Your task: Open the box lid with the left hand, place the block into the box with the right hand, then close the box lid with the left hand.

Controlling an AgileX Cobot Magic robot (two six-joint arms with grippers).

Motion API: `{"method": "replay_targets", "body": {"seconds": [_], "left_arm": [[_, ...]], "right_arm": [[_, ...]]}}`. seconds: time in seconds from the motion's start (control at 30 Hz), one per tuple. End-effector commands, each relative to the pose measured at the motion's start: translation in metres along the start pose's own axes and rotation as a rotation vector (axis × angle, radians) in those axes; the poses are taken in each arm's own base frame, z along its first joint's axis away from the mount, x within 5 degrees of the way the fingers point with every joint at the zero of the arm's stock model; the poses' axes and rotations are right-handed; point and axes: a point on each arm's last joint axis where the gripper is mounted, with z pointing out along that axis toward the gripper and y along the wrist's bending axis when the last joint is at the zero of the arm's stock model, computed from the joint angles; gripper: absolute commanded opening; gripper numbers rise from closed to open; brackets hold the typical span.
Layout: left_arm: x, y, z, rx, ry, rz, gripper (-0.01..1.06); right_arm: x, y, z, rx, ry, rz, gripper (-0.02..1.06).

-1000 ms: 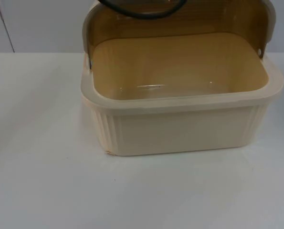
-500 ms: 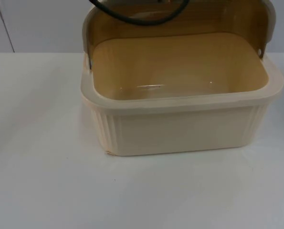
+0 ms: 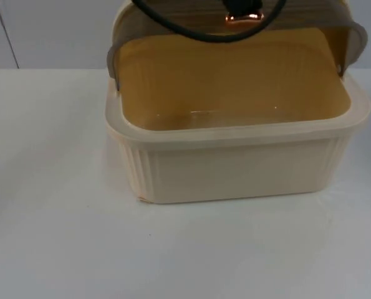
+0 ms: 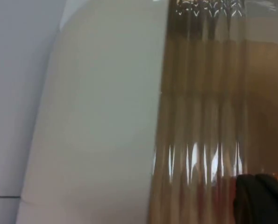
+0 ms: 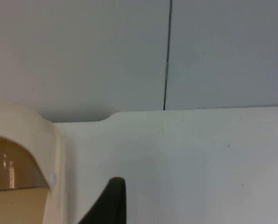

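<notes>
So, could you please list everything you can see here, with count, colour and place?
box: one, cream with ribbed walls, on the table at mid-scene, nothing visible inside it
lid: one, translucent brown with a cream frame, hinged at the box's far side, partly raised and tilted over the opening
table: one, white, under the box
wall: one, grey, panelled, behind the table
left gripper: close against the lid's ribbed panel, one black fingertip visible in the left wrist view
right gripper: to the box's right, facing the wall, one black fingertip visible in the right wrist view beside the box's corner
</notes>
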Motion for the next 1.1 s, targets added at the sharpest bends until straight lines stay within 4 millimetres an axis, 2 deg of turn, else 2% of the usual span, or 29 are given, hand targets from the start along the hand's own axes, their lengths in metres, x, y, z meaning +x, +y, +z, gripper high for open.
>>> {"method": "replay_targets", "body": {"seconds": [0.0, 0.13, 0.2, 0.27, 0.53, 0.67, 0.73, 0.8, 0.87, 0.93, 0.97, 1.07], "left_arm": [[0.004, -0.006, 0.000, 0.027, 0.021, -0.018, 0.00], [0.027, -0.021, 0.007, -0.007, 0.042, -0.042, 0.00], [0.029, -0.024, 0.008, -0.012, 0.042, -0.044, 0.00], [0.038, -0.037, 0.015, -0.054, 0.050, -0.027, 0.00], [0.048, -0.072, 0.036, -0.102, 0.038, 0.012, 0.00], [0.044, -0.078, 0.033, -0.100, 0.027, 0.009, 0.00], [0.037, -0.079, 0.020, -0.103, -0.005, -0.019, 0.00], [0.035, -0.079, 0.016, -0.103, -0.015, -0.025, 0.00], [0.025, -0.080, -0.003, -0.112, -0.066, -0.059, 0.00], [0.011, -0.079, -0.035, -0.165, -0.153, -0.090, 0.00], [0.011, -0.079, -0.035, -0.165, -0.153, -0.090, 0.00], [0.000, -0.076, -0.080, -0.266, -0.246, -0.068, 0.00]], "right_arm": [[0.001, 0.004, -0.002, -0.008, -0.005, -0.040, 1.05], [0.000, 0.012, -0.002, -0.033, -0.006, -0.064, 1.05], [0.000, 0.012, -0.002, -0.033, -0.009, -0.064, 1.05], [-0.001, 0.012, -0.002, -0.033, -0.016, -0.061, 1.05], [-0.001, 0.013, -0.002, -0.034, -0.023, -0.045, 1.05], [-0.001, 0.013, -0.002, -0.034, -0.023, -0.045, 1.05], [-0.001, 0.013, -0.002, -0.034, -0.023, -0.045, 1.05], [-0.001, 0.013, -0.002, -0.034, -0.023, -0.045, 1.05], [-0.001, 0.013, -0.002, -0.034, -0.023, -0.045, 1.05], [-0.001, 0.013, -0.002, -0.034, -0.021, -0.046, 1.05], [-0.001, 0.013, -0.002, -0.034, -0.021, -0.046, 1.05], [-0.001, 0.013, -0.002, -0.034, -0.021, -0.046, 1.05]]}}
